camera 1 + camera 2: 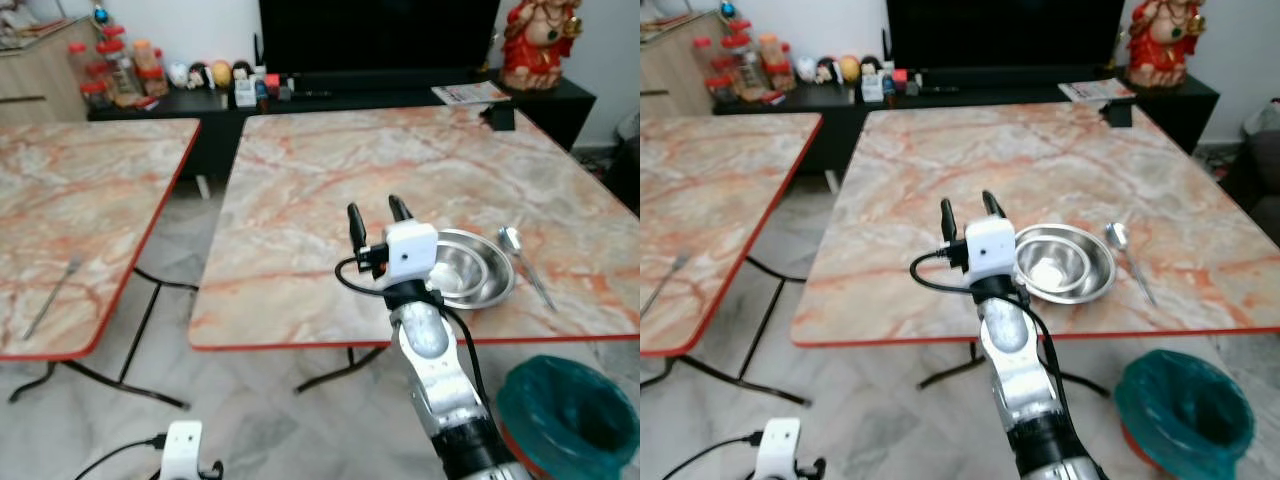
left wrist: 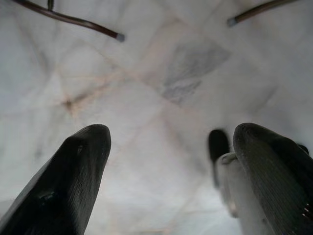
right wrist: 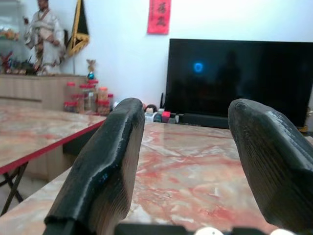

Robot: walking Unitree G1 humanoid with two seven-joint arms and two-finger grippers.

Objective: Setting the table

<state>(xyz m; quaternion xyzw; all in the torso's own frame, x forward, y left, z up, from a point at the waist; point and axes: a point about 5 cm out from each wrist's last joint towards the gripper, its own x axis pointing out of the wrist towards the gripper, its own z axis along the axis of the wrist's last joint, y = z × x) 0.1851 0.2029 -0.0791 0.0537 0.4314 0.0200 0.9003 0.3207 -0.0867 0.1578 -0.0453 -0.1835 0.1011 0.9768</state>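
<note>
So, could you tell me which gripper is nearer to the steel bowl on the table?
The right gripper, open, hovers over the table just to the left of the steel bowl. The left gripper hangs low over the floor, far from it.

The right hand is raised, fingers parted (nothing between them), while the left hand hangs low, open.

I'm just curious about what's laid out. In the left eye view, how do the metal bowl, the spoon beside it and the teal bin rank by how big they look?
1. Teal bin, though it is farthest from the camera.
2. Metal bowl.
3. Spoon, clearly slimmest.
</note>
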